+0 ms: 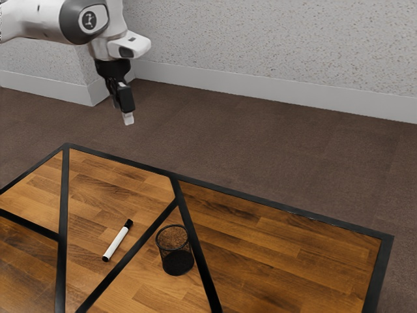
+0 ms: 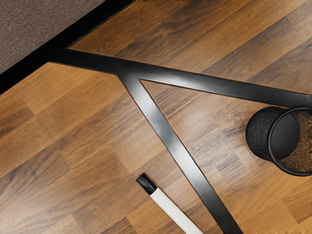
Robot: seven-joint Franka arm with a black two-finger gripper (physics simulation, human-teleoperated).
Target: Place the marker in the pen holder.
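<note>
- Toward the exterior view's left and well above tabletop level: gripper [image 1: 128, 119], pointing down, well apart from marker and holder.
- Jaws: can't tell if they're apart or together, the angle is too side-on.
- Arm [image 1: 39, 19] comes in from the exterior view's upper left.
- Marker [image 1: 116, 243]: lying flat on the wood tabletop [image 1: 280, 261], outside the holder. White body, black at both ends. Capped end [image 1: 128, 223] points to the far side and a bit to the exterior view's right; the other end is nearer.
- Pen holder [image 1: 176, 263]: upright on the same tabletop, right of the marker in the exterior view, near it but apart. Black, round, mesh wall, open top.
- Diagonal black strip [image 1: 143, 237] runs between marker and holder.
- Second black strip [image 1: 197, 254] passes just beside the holder on the exterior view's right. Looks like a thin gap there, but I wouldn't swear to no contact.
- Wrist view: marker's capped end plus part of the white body, next to the diagonal strip; holder sits across that strip, its rim cut off by the picture's edge.
- Brown carpet [image 1: 273, 150] past the table's far edge, speckled wall [image 1: 280, 45] behind with a pale baseboard [image 1: 260, 85].
</note>
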